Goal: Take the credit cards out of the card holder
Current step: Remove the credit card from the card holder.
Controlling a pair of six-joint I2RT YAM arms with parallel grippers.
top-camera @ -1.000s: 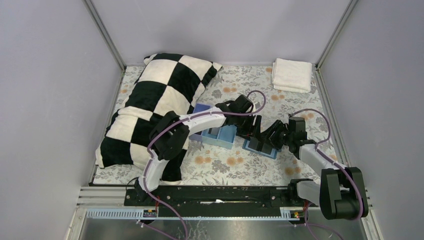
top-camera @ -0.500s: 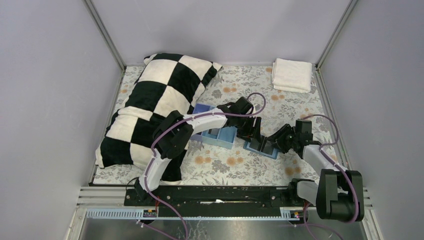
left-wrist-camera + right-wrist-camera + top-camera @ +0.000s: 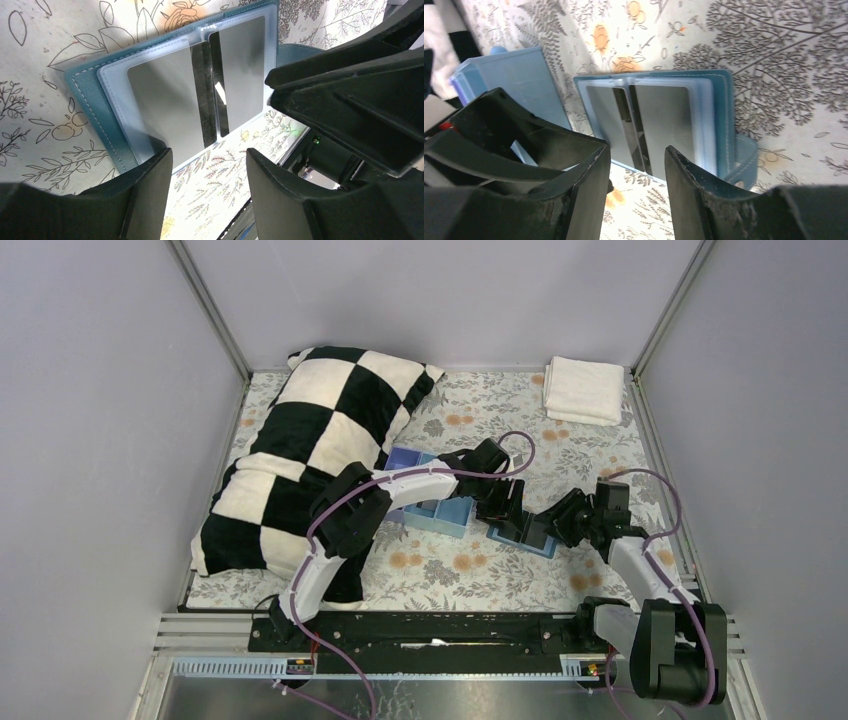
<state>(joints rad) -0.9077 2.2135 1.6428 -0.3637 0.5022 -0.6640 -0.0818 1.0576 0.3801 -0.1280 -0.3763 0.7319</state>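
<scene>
Between the two pincers, the card holder [image 3: 89, 118] lies opened flat on the floral cloth [image 3: 450, 565], blue cover down and clear sleeves up. Two credit cards [image 3: 167, 97] sit in the sleeves, grey faces up. Their dark stripes run side by side along the fold, and neither card is pulled out.

The left gripper [image 3: 207, 167] hangs low over the holder's near edge, with its jaws partway apart and nothing between them. One of its fingers [image 3: 150, 172] overlaps the holder's near corner; whether it touches cannot be told. The cards lie just past its fingertips.

The right gripper [image 3: 636, 162] comes in from the opposite side, pointed at the same holder. Its jaws are also partway apart and grip nothing. The holder shows through the gap between its fingers, just ahead of the tips, and its strap loop curls off to one side. In the top view the two pincers nearly meet over the holder.

A blue tray [image 3: 440, 510] stands just beside the holder, under the left arm's forearm and behind its pincer. A checkered pillow [image 3: 310, 450] lies well off on the left arm's outer side. A folded white towel [image 3: 583, 390] lies far beyond the right pincer, at the back corner.
</scene>
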